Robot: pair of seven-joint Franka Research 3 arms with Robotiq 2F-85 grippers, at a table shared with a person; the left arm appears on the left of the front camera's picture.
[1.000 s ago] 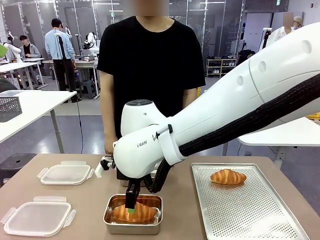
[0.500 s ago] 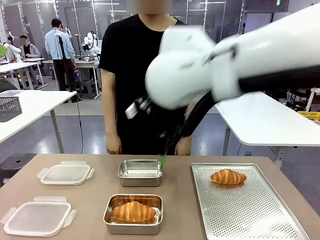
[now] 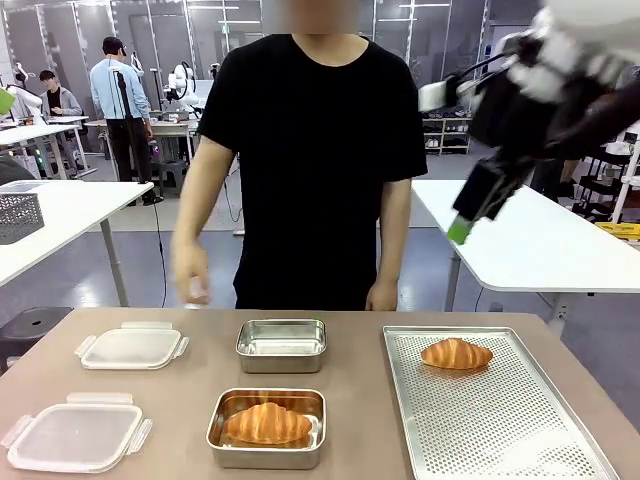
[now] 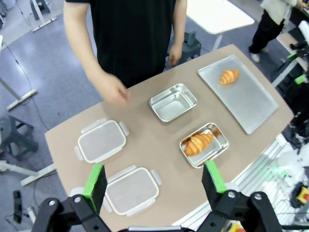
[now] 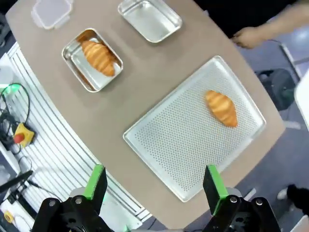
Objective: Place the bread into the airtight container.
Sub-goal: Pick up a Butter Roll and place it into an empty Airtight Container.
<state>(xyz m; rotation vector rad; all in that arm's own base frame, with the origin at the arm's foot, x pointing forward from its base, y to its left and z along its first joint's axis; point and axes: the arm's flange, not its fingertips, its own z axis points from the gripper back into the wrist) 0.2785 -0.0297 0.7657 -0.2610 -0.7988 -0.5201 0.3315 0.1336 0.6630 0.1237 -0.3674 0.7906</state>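
Observation:
One croissant [image 3: 267, 423] lies in the near steel container [image 3: 216, 440], seen from above in the left wrist view [image 4: 199, 143] and the right wrist view [image 5: 99, 57]. A second croissant [image 3: 456, 353] rests on the perforated tray [image 3: 500, 430]. My right gripper [image 3: 465, 225] hangs high at the right, far above the table. In its own view it [image 5: 152, 186] is open and empty. My left gripper [image 4: 154, 181] is open too, high over the table's near side.
An empty steel container [image 3: 281, 345] stands behind the filled one. Two clear lids [image 3: 132, 347] [image 3: 76, 436] lie at the left. The person stands at the far edge, one hand [image 3: 190, 283] raised and blurred above the far lid, the other [image 3: 381, 295] hanging at the table edge.
My right gripper let go of the croissant in the near container, then rose and swung up to the right. The person's hand has lifted toward the left.

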